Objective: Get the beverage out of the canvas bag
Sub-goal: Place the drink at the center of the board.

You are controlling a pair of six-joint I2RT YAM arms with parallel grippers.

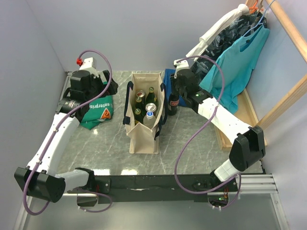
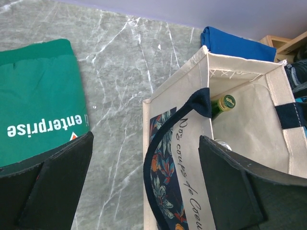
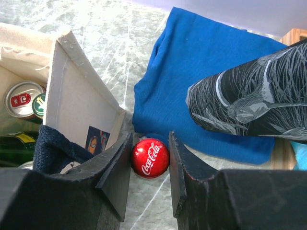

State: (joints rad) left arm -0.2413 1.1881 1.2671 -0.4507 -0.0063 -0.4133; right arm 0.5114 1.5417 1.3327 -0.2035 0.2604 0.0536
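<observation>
My right claw (image 3: pixel 149 165) is pinching the red Coca-Cola cap (image 3: pixel 150 155) of the beverage bottle (image 1: pixel 173 104), which is outside the canvas bag (image 1: pixel 144 136), just beside its right wall and in front of the folded blue cloth (image 3: pixel 206 72). From the wrist the bottle's body is hidden under the cap, so I cannot tell if its base touches the desk (image 2: pixel 120 57). My left claw (image 2: pixel 146 184) hangs spread wide over the bag's left wall, the green T-shirt (image 2: pixel 38 96) on its far side; inside the bag I make out green bottles (image 1: pixel 144 103) and a can top (image 3: pixel 21 98), the rest cut off.
</observation>
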